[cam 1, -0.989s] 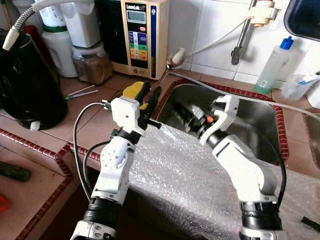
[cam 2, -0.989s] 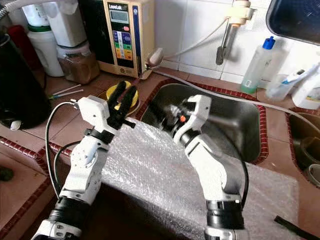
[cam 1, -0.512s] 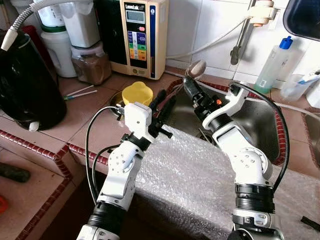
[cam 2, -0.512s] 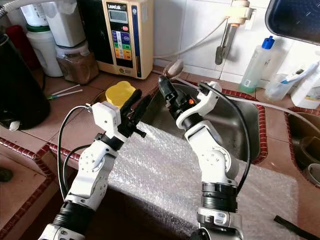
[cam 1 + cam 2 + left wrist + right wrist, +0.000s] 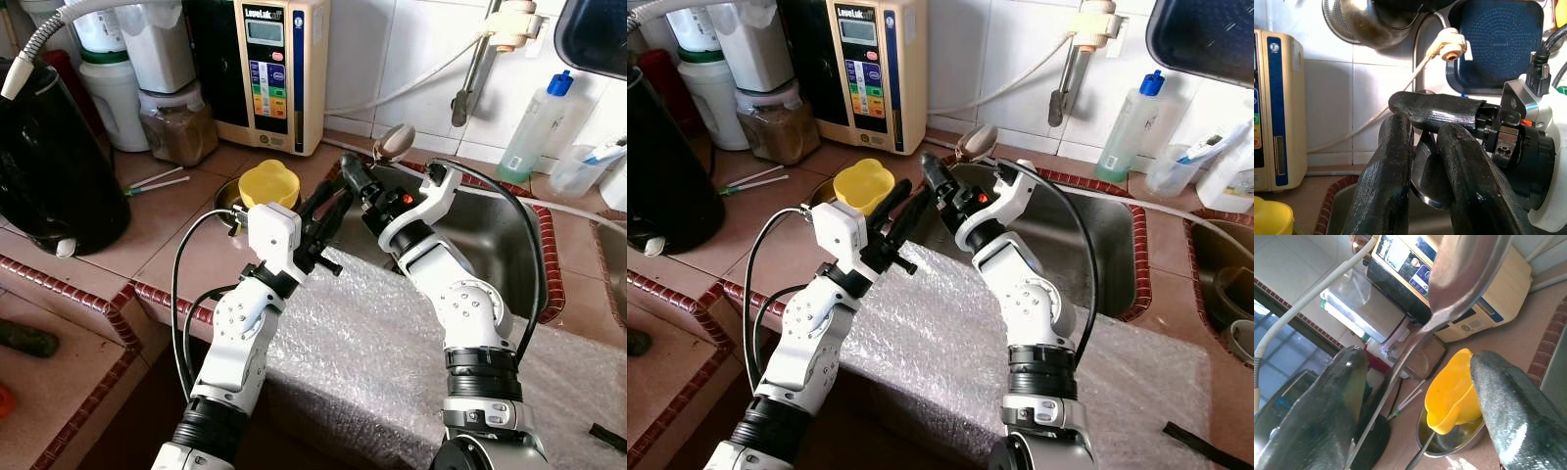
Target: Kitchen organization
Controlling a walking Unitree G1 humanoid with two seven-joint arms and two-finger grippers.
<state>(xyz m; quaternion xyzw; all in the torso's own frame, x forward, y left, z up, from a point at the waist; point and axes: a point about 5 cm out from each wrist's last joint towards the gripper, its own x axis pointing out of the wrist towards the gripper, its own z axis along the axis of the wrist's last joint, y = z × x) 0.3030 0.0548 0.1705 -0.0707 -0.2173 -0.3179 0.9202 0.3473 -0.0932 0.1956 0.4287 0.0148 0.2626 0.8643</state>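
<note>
My right gripper [image 5: 355, 176] is open around a metal spoon [image 5: 394, 140], whose bowl points up over the sink's [image 5: 509, 245] left rim. In the right wrist view the spoon [image 5: 1459, 279] runs up between the fingers [image 5: 1508, 416]. My left gripper [image 5: 328, 196] is closed on the spoon's handle just left of the right one, fingertips nearly touching it. In the left wrist view its fingers [image 5: 1386, 186] frame the spoon [image 5: 1427, 183], with a right finger crossing above. A yellow cup [image 5: 266, 183] sits in a small metal bowl [image 5: 1449, 443] on the counter, beside the left gripper.
Bubble wrap [image 5: 372, 343] covers the counter's front edge under both arms. A black kettle [image 5: 54, 157], jars [image 5: 181, 122] and a beige water machine [image 5: 271, 69] line the back left. The faucet [image 5: 480, 59] and a plastic bottle [image 5: 537, 127] stand behind the sink.
My right gripper rose out of the sink empty and moved left. My left gripper swung right from over the yellow cup until the two met.
</note>
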